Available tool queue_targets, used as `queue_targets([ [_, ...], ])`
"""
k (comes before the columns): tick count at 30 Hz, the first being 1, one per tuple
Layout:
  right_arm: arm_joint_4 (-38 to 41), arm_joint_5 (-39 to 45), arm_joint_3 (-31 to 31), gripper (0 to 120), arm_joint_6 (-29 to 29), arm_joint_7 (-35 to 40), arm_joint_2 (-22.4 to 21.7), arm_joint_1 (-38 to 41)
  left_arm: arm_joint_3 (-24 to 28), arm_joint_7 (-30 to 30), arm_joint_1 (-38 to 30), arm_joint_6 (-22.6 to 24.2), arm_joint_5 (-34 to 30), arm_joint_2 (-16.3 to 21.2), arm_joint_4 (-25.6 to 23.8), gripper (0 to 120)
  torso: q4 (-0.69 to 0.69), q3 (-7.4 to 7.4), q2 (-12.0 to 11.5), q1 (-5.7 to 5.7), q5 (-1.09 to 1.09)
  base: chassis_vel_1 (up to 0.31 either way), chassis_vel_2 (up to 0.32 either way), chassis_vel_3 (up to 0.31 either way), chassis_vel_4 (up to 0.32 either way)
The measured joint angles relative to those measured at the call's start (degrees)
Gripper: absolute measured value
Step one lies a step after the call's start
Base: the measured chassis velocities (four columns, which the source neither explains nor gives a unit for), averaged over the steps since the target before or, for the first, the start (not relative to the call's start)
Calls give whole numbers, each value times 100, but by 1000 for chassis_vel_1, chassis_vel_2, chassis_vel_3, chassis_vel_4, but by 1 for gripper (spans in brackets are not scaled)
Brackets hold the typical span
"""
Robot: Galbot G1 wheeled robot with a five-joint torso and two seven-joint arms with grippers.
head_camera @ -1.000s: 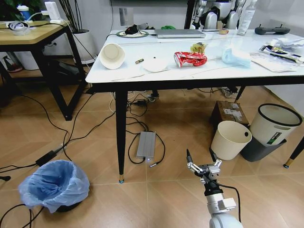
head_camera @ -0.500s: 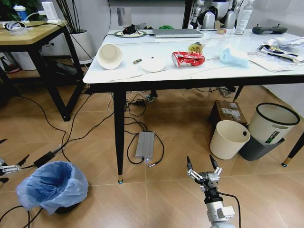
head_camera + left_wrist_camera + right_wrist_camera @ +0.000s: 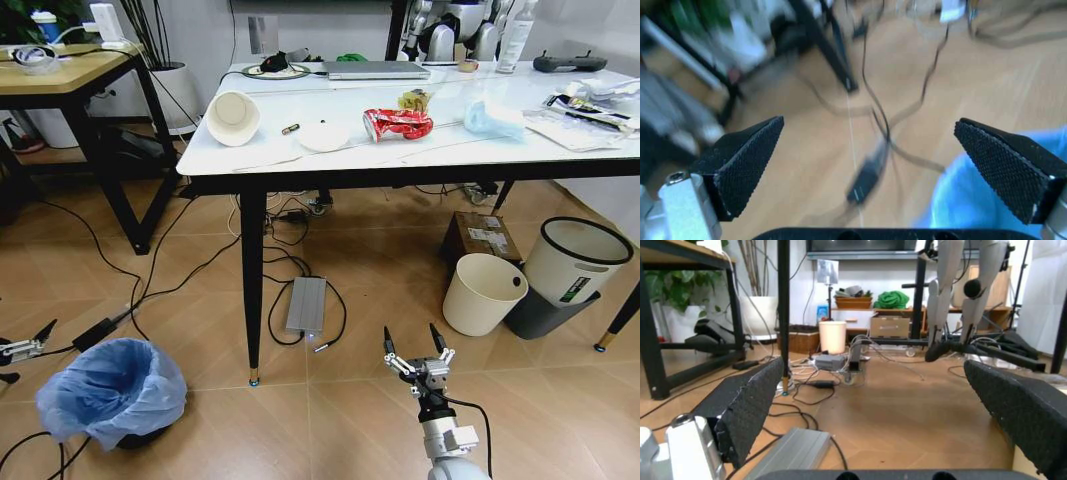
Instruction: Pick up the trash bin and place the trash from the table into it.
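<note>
Sitting on floor, trash bin point(image 3: 110, 392) — blue-lined

Crinkled plastic-lined trash bin point(image 3: 112, 391); glossy white table point(image 3: 440, 140).

An office-like robotics lab: cables point(image 3: 160, 285) trail over wood-pattern flooring, a laptop point(image 3: 377, 69) sits on the table point(image 3: 420, 150), and robot hardware point(image 3: 455, 30) stands behind.

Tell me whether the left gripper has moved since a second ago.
Yes. The left gripper has come into the head view from the left edge and now hangs open beside the trash bin, near the black floor cable.
</note>
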Motion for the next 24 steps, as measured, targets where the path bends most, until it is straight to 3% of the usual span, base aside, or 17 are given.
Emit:
queue_targets([
  [6,-170,-107,-221,100,50,-2,6,34,550,106,173,181,-588,591,383,98,-4,0,0,0,3,0,0,0,0],
  [10,-212,-136,-375,100,45,-2,1,43,879,437,226,124,-562,758,628,84,2,0,0,0,-4,0,0,0,0],
  [15,-200,-231,-400,100,46,-2,-6,-47,1095,700,219,-47,-303,965,746,69,-2,0,0,0,0,0,0,0,0],
  [19,-189,-272,-430,100,46,-2,-9,-59,1067,752,124,-112,-293,866,811,79,-3,0,1,0,0,0,0,0,0],
  [24,-185,-325,-456,100,46,-2,-10,-82,1033,511,-189,2,-492,482,1047,96,1,0,1,0,-1,0,0,0,0],
])
